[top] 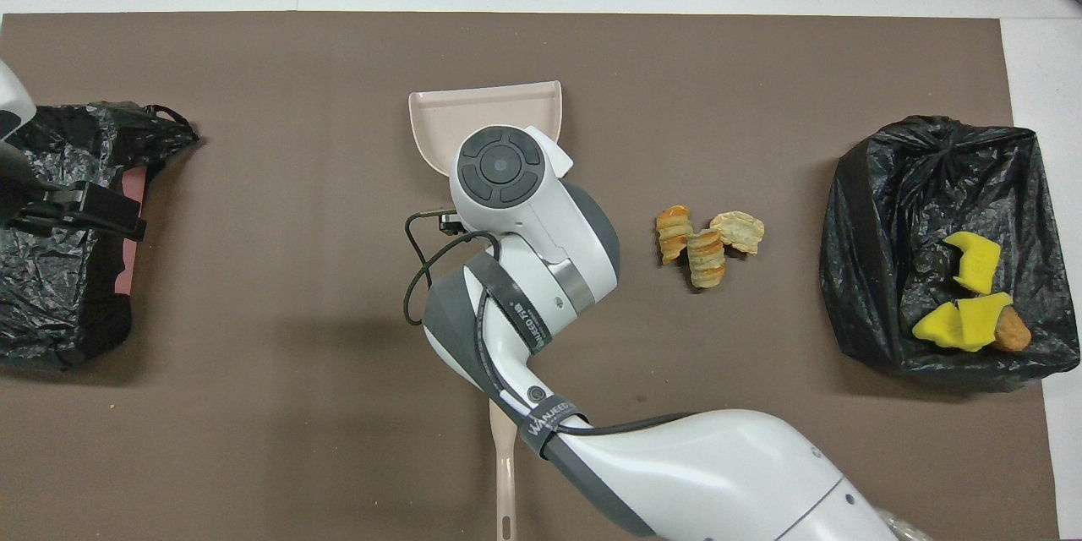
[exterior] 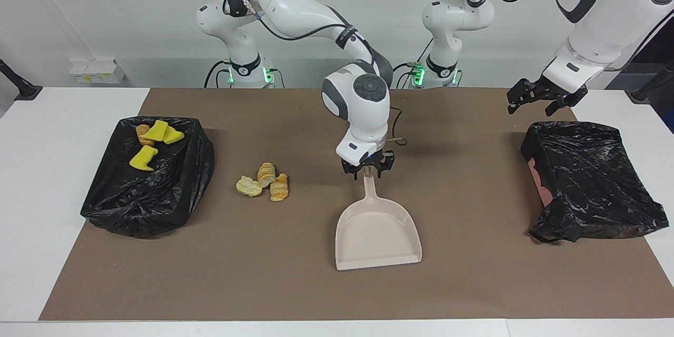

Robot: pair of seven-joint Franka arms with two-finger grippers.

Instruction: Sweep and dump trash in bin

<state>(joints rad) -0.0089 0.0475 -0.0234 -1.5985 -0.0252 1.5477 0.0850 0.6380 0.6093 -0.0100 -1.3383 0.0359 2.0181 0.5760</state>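
**Trash half cleared: where the rest may slip**

Trash is in two places on the bench (exterior: pixel 474 284). Three yellow wedges (exterior: pixel 143 158) and a brown lump (exterior: pixel 142 131) lie already in the black-bagged bin (exterior: pixel 105 205) at the right arm's end. Three striped pastries (exterior: pixel 266 181) lie close together on the brown mat, between that bin and the dustpan (exterior: pixel 376 234).

My biggest worry is this bin. Its bag is loose and wrinkled, and I judge that the edge of the pan could catch the plastic during dumping and drag it, so that pieces fall back on the mat. A second bagged bin (exterior: pixel 595 210) stands at the left arm's end, well apart from the pastries. The left gripper (exterior: pixel 545 97) hangs over its edge and waits there; its jaws are wide open.

Next is the dustpan. It lies flat in the middle of the bench, with its mouth pointing away from the robots and not toward the pastries. The right gripper (exterior: pixel 367 169) has its jaws fairly wide and opening at the scoop end of the thin handle. If held so close to the scoop, the pan may, I think, turn in the jaws when I swing it.

A beige handle (top: pixel 505 473), perhaps the brush, shows nearer to the robots, mostly hidden under the right arm. Neither gripper holds it.

Last, the pastries. They look light and round. Pushed by the pan alone, they will probably roll away and not climb in.
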